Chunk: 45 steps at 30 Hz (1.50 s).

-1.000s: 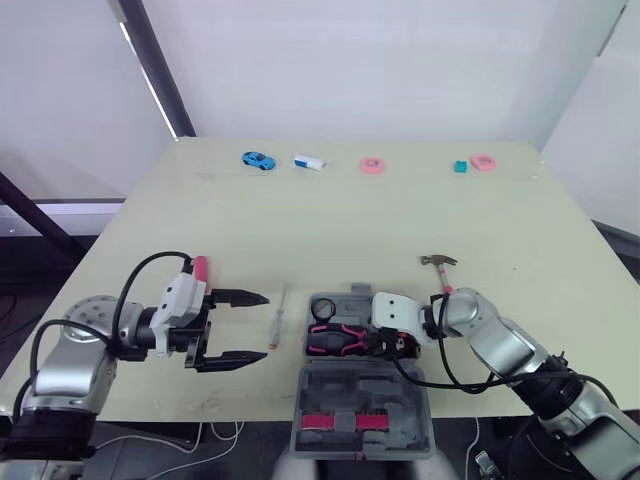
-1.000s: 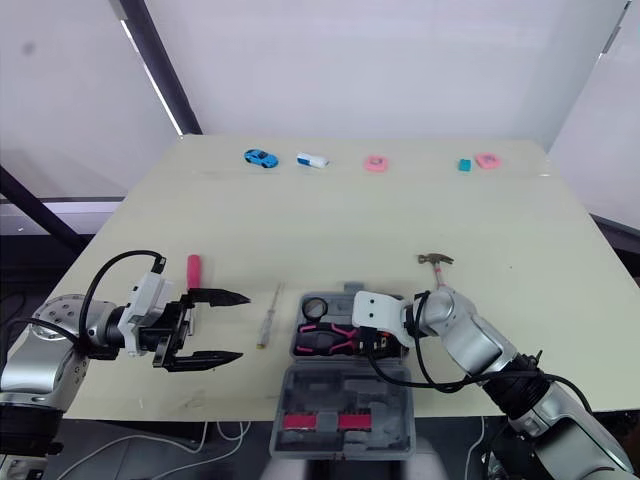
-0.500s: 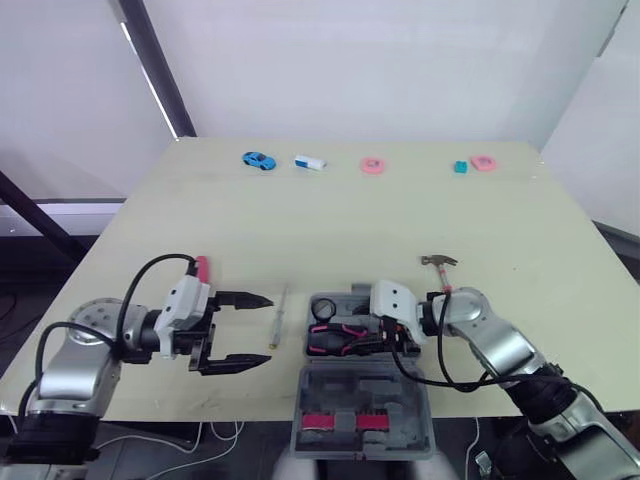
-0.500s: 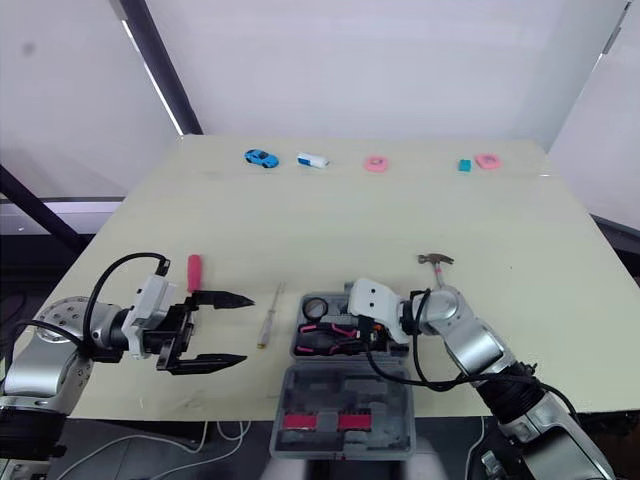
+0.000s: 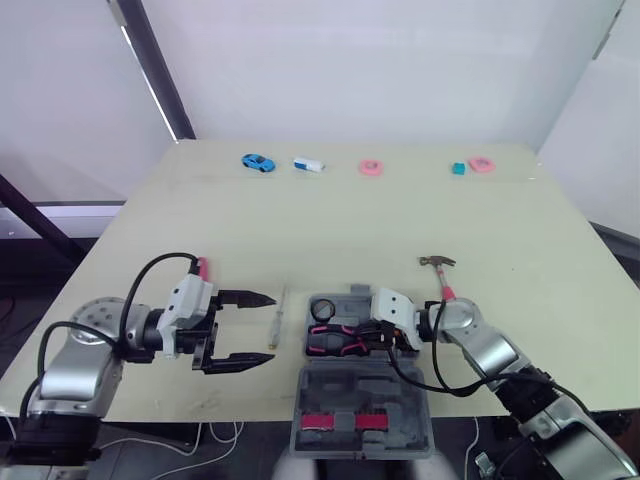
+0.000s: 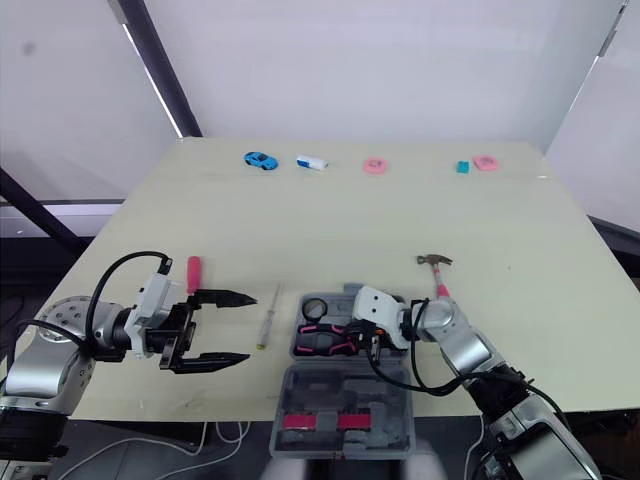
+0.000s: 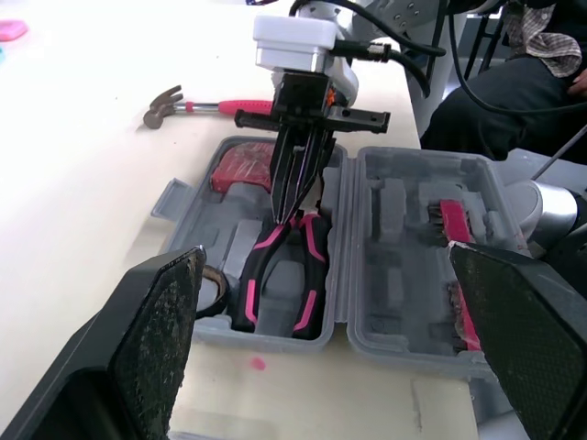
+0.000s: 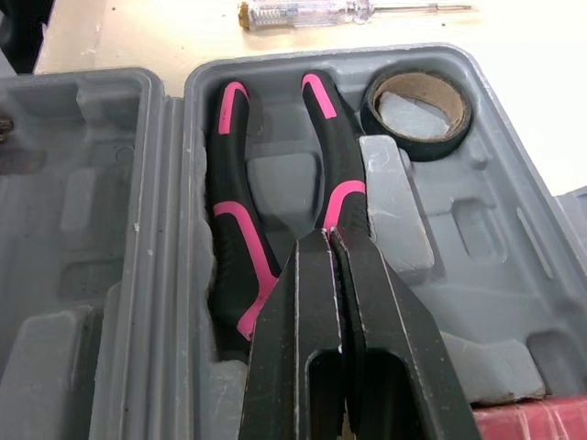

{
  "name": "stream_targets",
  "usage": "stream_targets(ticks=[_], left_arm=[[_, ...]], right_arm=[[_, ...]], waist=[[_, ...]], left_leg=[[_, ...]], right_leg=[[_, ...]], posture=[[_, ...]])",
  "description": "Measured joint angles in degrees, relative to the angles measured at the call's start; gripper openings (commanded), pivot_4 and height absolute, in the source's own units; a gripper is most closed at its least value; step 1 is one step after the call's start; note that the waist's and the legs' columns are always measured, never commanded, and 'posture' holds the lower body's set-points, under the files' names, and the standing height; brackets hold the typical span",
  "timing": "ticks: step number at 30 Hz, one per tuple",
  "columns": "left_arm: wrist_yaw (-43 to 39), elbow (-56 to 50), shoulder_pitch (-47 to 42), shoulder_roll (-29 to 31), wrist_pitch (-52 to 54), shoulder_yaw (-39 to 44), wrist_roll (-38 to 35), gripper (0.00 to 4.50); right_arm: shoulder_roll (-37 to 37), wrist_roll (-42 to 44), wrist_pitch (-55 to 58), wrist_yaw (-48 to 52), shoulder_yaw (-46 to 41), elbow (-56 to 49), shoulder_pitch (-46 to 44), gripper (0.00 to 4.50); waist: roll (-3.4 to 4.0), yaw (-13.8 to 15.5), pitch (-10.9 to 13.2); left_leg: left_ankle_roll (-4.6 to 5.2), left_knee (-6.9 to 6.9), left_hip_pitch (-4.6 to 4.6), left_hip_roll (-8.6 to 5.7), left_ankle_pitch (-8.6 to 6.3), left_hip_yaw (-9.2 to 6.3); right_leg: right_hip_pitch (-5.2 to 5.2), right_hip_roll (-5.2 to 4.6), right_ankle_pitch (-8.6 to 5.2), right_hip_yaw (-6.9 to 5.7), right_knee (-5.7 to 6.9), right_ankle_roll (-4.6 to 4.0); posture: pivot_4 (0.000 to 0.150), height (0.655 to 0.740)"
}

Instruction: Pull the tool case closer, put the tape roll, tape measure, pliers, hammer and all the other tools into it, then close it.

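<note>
The grey tool case lies open at the table's front edge, its lid toward me. Pink-and-black pliers rest in its tray beside a black tape roll and a red tape measure. My right gripper hovers just over the pliers' handles, shut, with nothing between its fingers. A pink-handled hammer lies on the table right of the case. A clear-handled screwdriver lies left of it. My left gripper stands open beside the screwdriver, holding nothing.
A pink-red handle lies behind my left wrist. Along the far edge sit a blue toy car, a white block, two pink rings and a teal cube. The case overhangs the front edge.
My right gripper has gone from open to shut above the pliers, which stay in the case. The left arm has crept slightly toward the screwdriver.
</note>
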Motion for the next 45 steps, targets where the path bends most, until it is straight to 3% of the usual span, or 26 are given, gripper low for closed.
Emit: stream_targets(ticks=[12, 15, 19, 23, 29, 35, 41, 44, 45], left_arm=[[1.1, -0.5, 1.3, -1.2, 0.0, 0.0, 0.0, 4.5], [1.3, -0.5, 1.9, -1.6, -0.1, 0.0, 0.0, 4.5], [2.1, -0.3, 2.1, -2.4, -0.1, -0.1, 0.1, 4.5], [3.4, 0.4, 2.2, -3.5, -0.1, -0.1, 0.1, 4.5], [7.4, 0.0, 3.0, -5.9, 1.9, 1.2, -1.4, 4.5], [13.5, -0.9, 6.7, -8.9, 3.4, 4.4, -2.3, 4.5], [20.1, 1.2, 11.8, -12.9, 2.0, 8.1, -1.7, 4.5], [21.9, 3.1, 13.5, -13.4, 1.0, 9.7, -1.3, 4.5], [22.4, 4.4, 14.4, -13.5, 0.2, 10.4, -1.1, 4.5]], right_arm=[[3.6, -0.1, 4.1, 1.6, 0.2, 8.6, -3.1, 0.04], [4.1, -0.2, 3.8, 1.4, 0.2, 9.7, -3.1, 0.04], [4.5, 0.1, 1.2, 0.3, -0.9, 10.0, -1.4, 0.04], [5.1, 2.9, -2.5, -2.4, -5.5, 7.4, 4.2, 0.04], [3.1, 8.8, 0.2, -3.6, -11.6, -4.6, 11.5, 0.04], [-0.3, 17.4, 1.2, -6.9, -24.5, -19.2, 19.1, 0.04], [-4.6, 20.1, -5.0, -9.3, -38.4, -20.1, 29.5, 0.04], [-5.3, 21.4, -7.7, -9.4, -43.0, -20.0, 33.7, 0.82], [-5.3, 22.4, -9.0, -9.2, -45.1, -19.8, 36.4, 1.45]], waist=[[-0.1, 0.0, -2.1], [0.04, 0.0, -2.3], [0.08, -0.1, -2.4], [0.2, 0.1, -2.1], [0.57, 0.3, -1.6], [0.45, 0.3, -1.0], [0.21, 0.3, -0.4], [0.17, 0.1, -0.3], [0.19, 0.2, -0.3]], left_leg=[[0.0, -0.19, 1.21, 0.06, -0.01, 0.01], [-0.03, -0.39, 1.91, 0.1, -0.03, -0.03], [-0.05, -0.43, 1.91, 0.35, -0.05, -0.05], [-0.04, -0.46, 1.56, 0.36, -0.04, 0.0], [-0.01, -0.19, -0.37, 0.02, -0.01, -0.06], [0.0, -0.35, -0.43, 0.02, -0.03, -0.03], [0.0, -0.25, -0.34, -0.04, -0.03, 0.01], [0.0, -0.24, -0.26, 0.0, -0.03, -0.02], [0.0, -0.24, -0.25, 0.01, -0.03, -0.02]], right_leg=[[0.95, -0.06, -0.32, 0.04, -0.06, -0.07], [1.43, -0.15, -0.4, 0.16, -0.09, -0.12], [1.4, -0.18, -0.41, 0.14, -0.11, -0.13], [1.11, -0.21, -0.41, 0.15, -0.12, -0.14], [-0.44, -0.13, -0.08, 0.09, -0.03, -0.12], [-0.44, -0.03, -0.12, -0.05, -0.16, -0.07], [-0.29, -0.14, -0.25, -0.05, -0.19, -0.17], [-0.28, -0.09, -0.37, -0.05, -0.13, -0.01], [-0.29, -0.08, -0.38, -0.05, -0.12, 0.0]], posture=[[0.15, 0.74], [0.15, 0.74], [0.15, 0.74], [0.15, 0.74], [0.15, 0.74], [0.15, 0.74], [0.15, 0.74], [0.15, 0.74], [0.15, 0.74]])
